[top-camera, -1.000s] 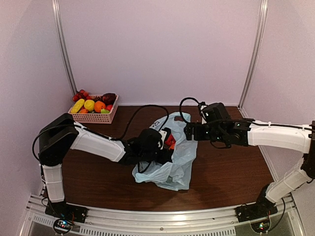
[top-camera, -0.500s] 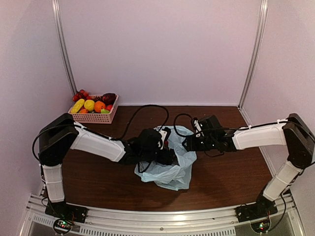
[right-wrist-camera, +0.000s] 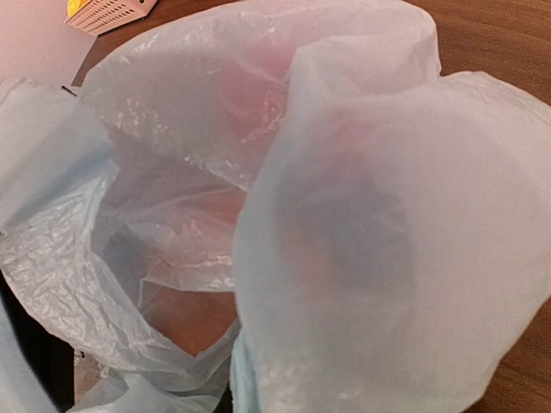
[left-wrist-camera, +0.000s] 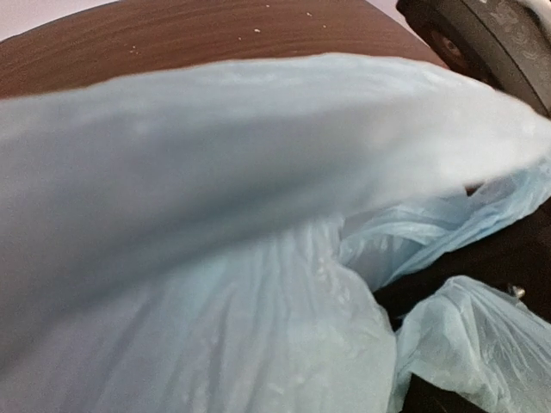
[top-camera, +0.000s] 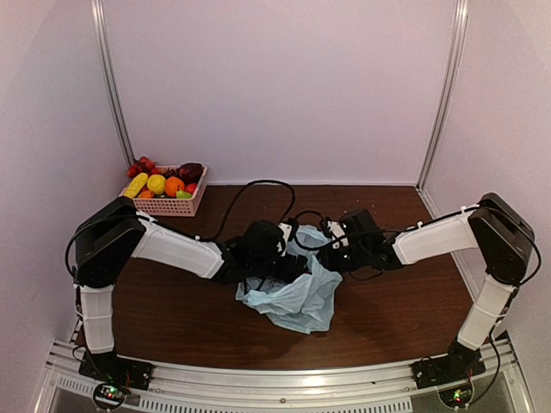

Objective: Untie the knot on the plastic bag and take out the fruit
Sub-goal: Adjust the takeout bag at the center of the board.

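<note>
The light blue plastic bag (top-camera: 297, 292) lies crumpled in the middle of the table. My left gripper (top-camera: 287, 261) pushes into its left side, and my right gripper (top-camera: 331, 253) into its upper right. The two meet over the bag's top. Thin plastic of the bag (left-wrist-camera: 258, 224) fills the left wrist view and hides those fingers. Folds of the bag (right-wrist-camera: 370, 249) drape the right wrist view the same way, with a reddish-brown patch (right-wrist-camera: 194, 318) in a gap that I cannot identify. The knot is hidden. Reddish fruit shows faintly through the bag.
A pink lattice basket (top-camera: 176, 206) holding several toy fruit pieces stands at the back left by the wall, and its corner (right-wrist-camera: 108, 10) shows in the right wrist view. Black cables (top-camera: 258, 189) loop over the table behind the bag. White walls close in on three sides.
My right arm has swung left and down into the bag. The bag has sunk lower and flatter. The red piece seen beside the left gripper a second ago is now covered.
</note>
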Robot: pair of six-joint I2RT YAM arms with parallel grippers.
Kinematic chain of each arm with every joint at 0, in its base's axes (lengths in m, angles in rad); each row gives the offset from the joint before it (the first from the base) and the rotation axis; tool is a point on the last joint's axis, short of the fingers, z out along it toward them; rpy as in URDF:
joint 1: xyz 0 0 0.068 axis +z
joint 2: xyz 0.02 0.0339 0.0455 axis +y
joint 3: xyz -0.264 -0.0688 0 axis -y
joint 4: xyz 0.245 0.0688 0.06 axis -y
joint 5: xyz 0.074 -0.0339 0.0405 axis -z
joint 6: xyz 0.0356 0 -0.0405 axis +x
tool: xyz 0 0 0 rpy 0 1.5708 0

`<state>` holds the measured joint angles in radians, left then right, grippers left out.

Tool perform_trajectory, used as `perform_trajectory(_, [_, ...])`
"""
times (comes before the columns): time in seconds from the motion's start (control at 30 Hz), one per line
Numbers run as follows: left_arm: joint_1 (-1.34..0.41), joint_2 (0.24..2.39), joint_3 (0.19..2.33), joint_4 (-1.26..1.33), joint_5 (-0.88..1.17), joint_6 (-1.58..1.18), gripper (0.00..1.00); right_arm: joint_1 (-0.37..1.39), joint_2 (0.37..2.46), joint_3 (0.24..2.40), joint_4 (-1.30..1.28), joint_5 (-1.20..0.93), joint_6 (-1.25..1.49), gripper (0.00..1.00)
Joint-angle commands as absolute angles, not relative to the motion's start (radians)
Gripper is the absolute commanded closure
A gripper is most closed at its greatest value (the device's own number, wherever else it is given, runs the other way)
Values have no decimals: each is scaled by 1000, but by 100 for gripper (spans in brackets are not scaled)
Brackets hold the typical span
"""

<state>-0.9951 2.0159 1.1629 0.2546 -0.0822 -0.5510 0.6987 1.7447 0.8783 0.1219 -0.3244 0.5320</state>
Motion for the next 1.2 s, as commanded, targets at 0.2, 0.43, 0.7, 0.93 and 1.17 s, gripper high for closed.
perform_trajectory(0.2, [-991,2112,1241,227,-81,-496,19,707,1730,888,150,-390,566,91])
perform_trajectory(0.43, [-992,2133,1264,224,-102,-468,33,709,1701,890,148,-386,583,95])
perform_trajectory(0.7, [-992,1997,1144,282,-149,-472,54,709,1637,881,120,-310,597,100])
perform_trajectory(0.93, [-994,1767,951,349,-143,-513,58,707,1585,888,87,-215,605,100])
perform_trajectory(1.17, [-993,1610,824,362,-105,-561,58,707,1604,888,95,-205,620,100])
